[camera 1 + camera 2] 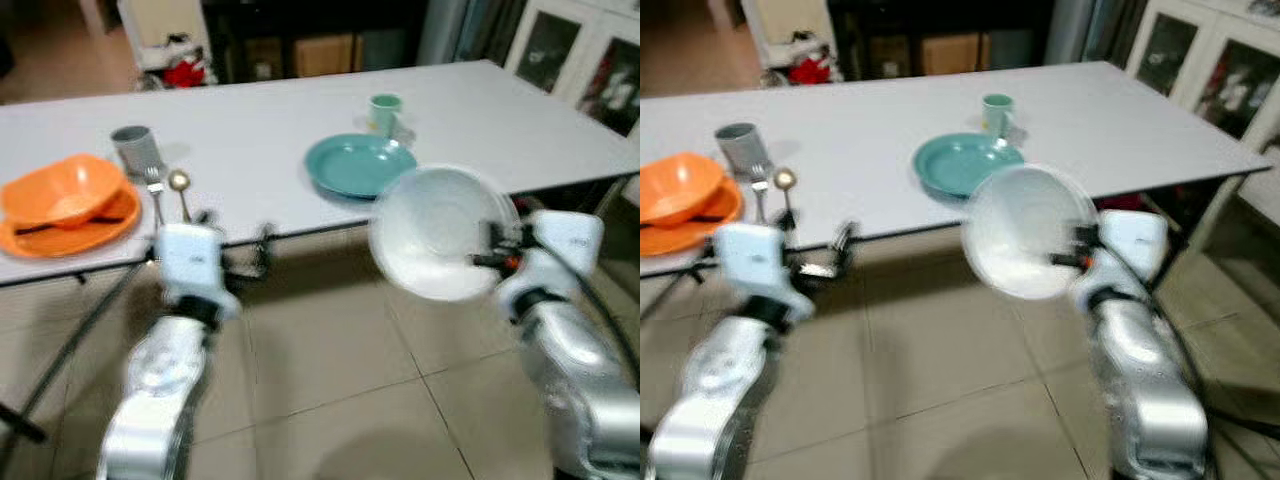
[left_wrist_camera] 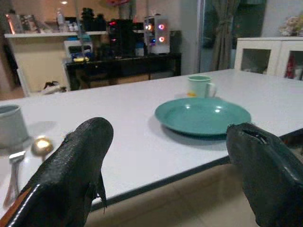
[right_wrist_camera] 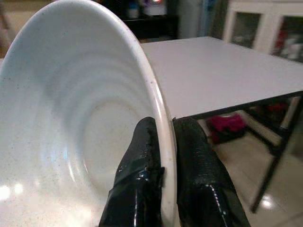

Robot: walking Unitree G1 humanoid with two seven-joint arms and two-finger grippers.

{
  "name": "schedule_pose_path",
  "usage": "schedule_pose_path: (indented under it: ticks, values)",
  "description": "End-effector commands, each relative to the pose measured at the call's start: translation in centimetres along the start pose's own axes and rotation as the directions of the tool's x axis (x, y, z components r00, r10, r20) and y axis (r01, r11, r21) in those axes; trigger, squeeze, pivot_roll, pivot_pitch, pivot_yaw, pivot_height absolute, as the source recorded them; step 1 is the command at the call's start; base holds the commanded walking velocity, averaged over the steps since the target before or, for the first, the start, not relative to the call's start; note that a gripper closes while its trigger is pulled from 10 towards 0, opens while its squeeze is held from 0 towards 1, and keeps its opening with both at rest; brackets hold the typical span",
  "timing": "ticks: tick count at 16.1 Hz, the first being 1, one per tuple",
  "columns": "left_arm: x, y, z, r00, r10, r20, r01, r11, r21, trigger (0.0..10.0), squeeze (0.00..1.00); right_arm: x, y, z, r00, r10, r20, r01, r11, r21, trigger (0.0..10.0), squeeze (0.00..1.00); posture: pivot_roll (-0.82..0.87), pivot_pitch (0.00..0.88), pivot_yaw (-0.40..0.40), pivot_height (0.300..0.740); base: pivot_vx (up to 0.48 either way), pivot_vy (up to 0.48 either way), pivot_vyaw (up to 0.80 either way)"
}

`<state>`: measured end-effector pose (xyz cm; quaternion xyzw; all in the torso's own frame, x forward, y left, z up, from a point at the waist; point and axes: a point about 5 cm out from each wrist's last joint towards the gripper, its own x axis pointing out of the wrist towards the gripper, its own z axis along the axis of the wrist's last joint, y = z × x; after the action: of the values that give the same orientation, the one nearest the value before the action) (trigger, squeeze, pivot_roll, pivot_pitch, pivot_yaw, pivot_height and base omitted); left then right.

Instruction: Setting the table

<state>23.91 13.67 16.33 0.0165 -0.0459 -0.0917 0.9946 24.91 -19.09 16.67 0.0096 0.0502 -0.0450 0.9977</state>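
While the head views are soft with blur, the layout reads well enough: a long white table (image 1: pixel 260 140) runs across the scene, its near edge just ahead of both arms; the right gripper (image 3: pixel 163 156) is clamped on the rim of a white bowl (image 1: pixel 435 235), one finger inside the wall, one outside; the bowl is tipped on edge, its hollow turned toward the head camera, held off the table in front of the near edge and just below a teal plate (image 1: pixel 360 165); the bowl's lower part is cut off in the right wrist view.

The teal plate lies flat near the table's front edge; a pale green mug (image 1: pixel 385 112) stands just behind it, detail hard to make out.

Left gripper (image 2: pixel 170 165) sits above table height before the table edge, fingers well apart, nothing between them; the finger bases are cut off at the frame.

Toward the robot's left: an orange bowl (image 1: pixel 65 190) on an orange plate (image 1: pixel 70 232), both partly cut off by the frame; dark sticks across the plate, too blurred to name; a grey cup (image 1: pixel 135 148) behind a fork (image 1: pixel 155 190) and spoon (image 1: pixel 180 188) lying side by side.

Tiled floor (image 1: pixel 330 380) below; dark shelving (image 2: pixel 123 56) behind the table, contents unclear.
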Motion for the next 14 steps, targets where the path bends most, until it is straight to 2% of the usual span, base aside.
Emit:
schedule_pose_path:
  ticks: [1, 14]
  values:
    - [-0.04, 0.81, 0.17, 1.0, 0.027, 0.004, -0.027, 0.999, 0.028, 10.0, 0.0, -0.04, 0.96, 1.17, 0.997, 0.047, 0.053, -0.048, 0.999, 0.013, 10.0, 0.0, -0.01, 0.0, 0.011, 0.74, 0.398, 0.0, 0.0]
    - [0.08, 0.71, 0.11, 1.0, 0.017, 0.006, -0.017, 0.999, 0.031, 10.0, 0.0, 0.89, 0.83, 1.67, 0.996, 0.072, 0.06, -0.073, 0.997, 0.01, 10.0, 0.0, -0.01, 0.0, 0.01, 0.74, 0.4, 0.0, -0.05]
